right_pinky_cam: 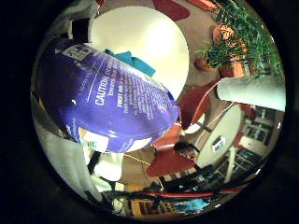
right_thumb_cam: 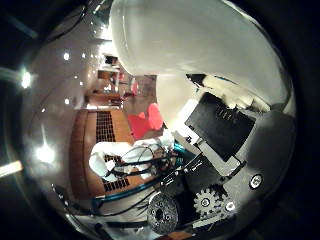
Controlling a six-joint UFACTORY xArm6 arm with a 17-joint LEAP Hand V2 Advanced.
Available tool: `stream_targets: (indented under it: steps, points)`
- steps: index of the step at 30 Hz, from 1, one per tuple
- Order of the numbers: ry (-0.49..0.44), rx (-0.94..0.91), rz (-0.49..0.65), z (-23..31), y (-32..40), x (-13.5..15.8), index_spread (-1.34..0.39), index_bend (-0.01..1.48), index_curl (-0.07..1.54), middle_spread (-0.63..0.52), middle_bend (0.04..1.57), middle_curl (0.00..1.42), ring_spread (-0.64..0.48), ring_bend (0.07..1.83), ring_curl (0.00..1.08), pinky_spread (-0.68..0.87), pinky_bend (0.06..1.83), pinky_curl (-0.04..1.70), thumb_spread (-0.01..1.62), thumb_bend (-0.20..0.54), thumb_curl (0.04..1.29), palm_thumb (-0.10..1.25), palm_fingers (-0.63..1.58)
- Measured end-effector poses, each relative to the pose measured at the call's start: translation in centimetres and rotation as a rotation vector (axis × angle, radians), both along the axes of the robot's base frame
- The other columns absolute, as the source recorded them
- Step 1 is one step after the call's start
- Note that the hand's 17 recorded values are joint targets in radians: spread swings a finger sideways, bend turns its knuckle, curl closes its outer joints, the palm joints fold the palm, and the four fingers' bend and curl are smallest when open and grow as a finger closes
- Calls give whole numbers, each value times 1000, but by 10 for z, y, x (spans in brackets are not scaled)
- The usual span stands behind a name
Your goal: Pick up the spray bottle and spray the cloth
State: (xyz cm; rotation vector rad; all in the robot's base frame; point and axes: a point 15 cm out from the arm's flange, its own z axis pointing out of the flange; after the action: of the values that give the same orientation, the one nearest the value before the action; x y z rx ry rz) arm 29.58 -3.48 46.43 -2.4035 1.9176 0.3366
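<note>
The spray bottle (right_pinky_cam: pixel 107 98), white with a purple label, fills much of the little finger side palm view and lies close against the palm of my right hand (right_thumb_cam: pixel 215 135). It is held in the air above a round white table (right_pinky_cam: pixel 159 33). A teal cloth (right_pinky_cam: pixel 133 62) lies on that table, partly hidden behind the bottle. A white finger (right_pinky_cam: pixel 252 93) reaches in beside the bottle. In the thumb side palm view a large white rounded shape (right_thumb_cam: pixel 190 35) lies close to the palm, beside the hand's black and white parts and gears.
Red chairs (right_pinky_cam: pixel 192 103) stand beside the table, and potted plants (right_pinky_cam: pixel 238 37) stand on the floor beyond it. The thumb side palm view shows the room with ceiling lights, a red chair (right_thumb_cam: pixel 145 120) and a slatted wooden wall.
</note>
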Motion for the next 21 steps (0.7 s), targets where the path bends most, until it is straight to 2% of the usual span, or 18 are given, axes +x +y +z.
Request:
stream_targets:
  steps: [4, 10, 17, 21]
  points:
    - [109, -162, 65, -8, 7, -10, -172, 1181, 674, -89, 1373, 608, -154, 1461, 562, -189, 1047, 1205, 980, -16, 739, 978, 1198]
    - [271, -383, 95, -24, 4, -16, -179, 1184, 675, -97, 1374, 607, -154, 1457, 562, -196, 1034, 1235, 997, -16, 738, 947, 1204]
    - [371, -459, 79, -52, 15, -7, -185, 1178, 676, -101, 1373, 608, -156, 1452, 564, -200, 1030, 1243, 1026, -14, 739, 941, 1205]
    - [446, -485, 71, -78, 15, -14, -185, 1176, 676, -101, 1372, 610, -156, 1453, 566, -203, 1025, 1256, 1037, -13, 738, 942, 1202]
